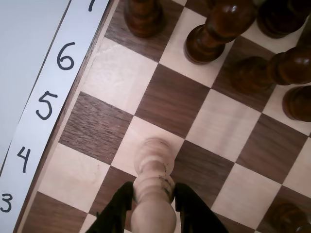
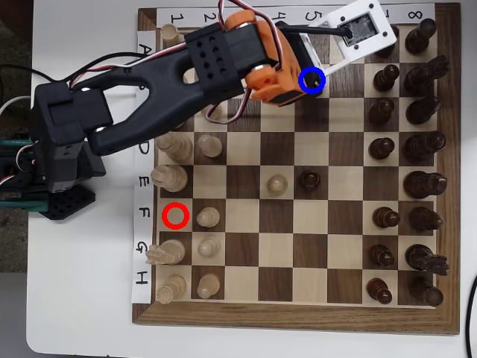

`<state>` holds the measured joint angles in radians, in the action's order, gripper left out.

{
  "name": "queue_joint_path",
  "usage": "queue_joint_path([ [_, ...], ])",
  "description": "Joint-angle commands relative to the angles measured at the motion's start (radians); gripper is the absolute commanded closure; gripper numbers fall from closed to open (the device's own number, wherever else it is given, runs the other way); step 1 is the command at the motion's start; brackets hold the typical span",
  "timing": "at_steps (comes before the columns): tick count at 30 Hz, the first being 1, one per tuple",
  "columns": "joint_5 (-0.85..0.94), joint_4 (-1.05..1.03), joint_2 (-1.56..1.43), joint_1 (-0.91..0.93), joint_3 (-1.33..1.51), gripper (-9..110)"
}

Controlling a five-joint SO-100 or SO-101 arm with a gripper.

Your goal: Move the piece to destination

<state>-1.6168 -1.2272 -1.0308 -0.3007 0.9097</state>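
In the wrist view the piece (image 1: 154,162), pale tan with a rounded head, stands upright between the two black fingers of my gripper (image 1: 151,196), which is shut on its upper part. Its base lies over the light square in the second row from the number strip, beside the "5" and "4". In the overhead view the arm (image 2: 223,63) and its orange wrist cover the piece and the fingers. The blue ring (image 2: 311,80) marking the destination sits right at the wrist's end. I cannot tell whether the piece touches the board.
Dark brown pieces (image 1: 214,29) crowd the top and right of the wrist view, one more at the bottom right (image 1: 286,216). Overhead: a red ring (image 2: 176,215) at the left, pale pieces (image 2: 170,177) down the left columns, dark pieces (image 2: 417,145) at the right, a pale pawn (image 2: 278,183) and dark pawn (image 2: 308,178) mid-board.
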Motion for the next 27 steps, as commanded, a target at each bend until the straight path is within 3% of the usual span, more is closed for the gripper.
queue_joint_path([
  [1,-0.003,-0.006,-0.015,-0.011,-0.048,101],
  [27,0.0,0.029,-0.025,-0.006,0.017,101],
])
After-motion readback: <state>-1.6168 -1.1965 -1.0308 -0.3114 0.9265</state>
